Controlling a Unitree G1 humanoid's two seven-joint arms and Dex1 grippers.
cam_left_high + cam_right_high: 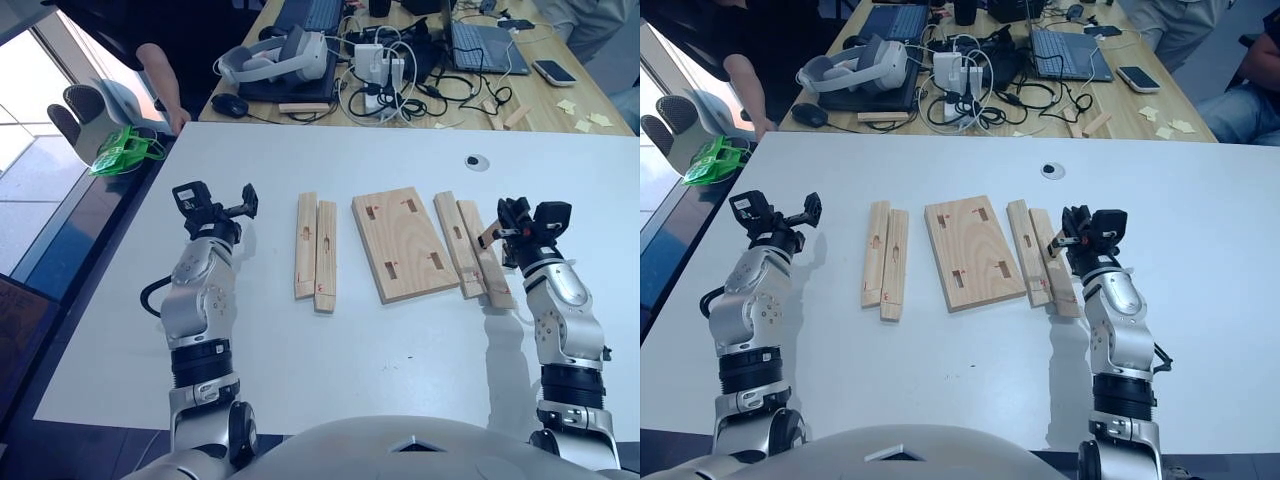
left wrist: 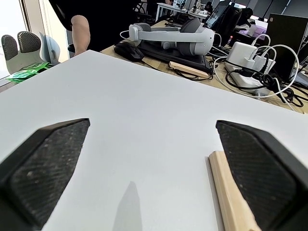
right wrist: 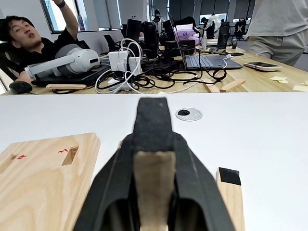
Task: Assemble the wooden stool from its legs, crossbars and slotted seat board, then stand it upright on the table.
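Right claw [image 1: 503,229] clamps a short crossbar [image 3: 154,179] by two legs [image 1: 468,256] (left claw [image 1: 218,203] spread wide).

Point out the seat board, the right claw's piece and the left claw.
seat board [image 1: 404,243], left eye view, top face centre.
wooden piece [image 3: 154,183], right wrist view, visible face.
left claw [image 2: 149,168], left wrist view, between fingertips.

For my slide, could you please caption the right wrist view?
Right gripper shut on a small wooden piece, beside the slotted seat board.
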